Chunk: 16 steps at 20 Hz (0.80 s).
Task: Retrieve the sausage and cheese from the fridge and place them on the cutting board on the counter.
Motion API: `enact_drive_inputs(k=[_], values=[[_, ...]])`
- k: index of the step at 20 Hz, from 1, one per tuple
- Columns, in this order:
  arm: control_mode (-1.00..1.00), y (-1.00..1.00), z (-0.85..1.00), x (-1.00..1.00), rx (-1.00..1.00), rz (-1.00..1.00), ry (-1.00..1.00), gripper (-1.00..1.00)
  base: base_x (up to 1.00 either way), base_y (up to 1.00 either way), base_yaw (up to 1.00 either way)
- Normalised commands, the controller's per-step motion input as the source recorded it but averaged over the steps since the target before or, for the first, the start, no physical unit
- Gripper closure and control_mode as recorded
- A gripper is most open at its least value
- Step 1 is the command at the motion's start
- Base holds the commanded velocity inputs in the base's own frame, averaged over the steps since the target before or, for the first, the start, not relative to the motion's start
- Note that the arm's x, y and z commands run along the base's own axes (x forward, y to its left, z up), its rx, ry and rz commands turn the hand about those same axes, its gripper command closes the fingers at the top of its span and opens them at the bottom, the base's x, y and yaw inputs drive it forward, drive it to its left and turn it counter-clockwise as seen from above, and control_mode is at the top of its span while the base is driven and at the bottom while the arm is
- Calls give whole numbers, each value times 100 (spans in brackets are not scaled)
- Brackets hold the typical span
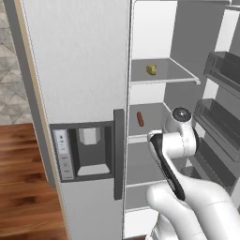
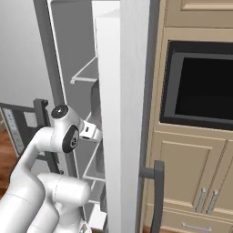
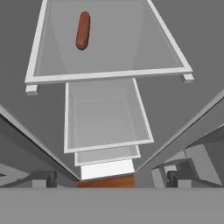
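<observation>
The fridge (image 1: pixel 79 61) stands with its right door swung open. On its middle shelf lies the dark red sausage (image 1: pixel 139 118), which the hand view shows near the top left (image 3: pixel 82 30) on a white-rimmed shelf (image 3: pixel 109 75). One shelf higher rests the yellowish cheese (image 1: pixel 151 70). My gripper (image 3: pixel 109 180) is open and holds nothing. It hangs outside the fridge, above and in front of the sausage's shelf, looking down past several lower shelves. The cutting board and the counter are out of view.
The open door's bins (image 1: pixel 224 70) stand close on the right of my arm (image 1: pixel 174 140). The closed left door carries a water dispenser (image 1: pixel 86 150) and a dark handle (image 1: pixel 119 154). The open door's white edge (image 2: pixel 120 113) separates me from a wall oven (image 2: pixel 200 86) and beige cabinets (image 2: pixel 191 173).
</observation>
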Motion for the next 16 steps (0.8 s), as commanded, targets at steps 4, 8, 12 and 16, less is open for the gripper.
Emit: enact_drive_inputs(k=[4,8,12,16], values=[[100,0,0,0,0,0,0,-100,31,-19,9],[100,0,0,0,0,0,0,-100,35,-10,3],[100,0,0,0,0,0,0,-100,0,0,0],[100,0,0,0,0,0,0,-100,0,0,0]])
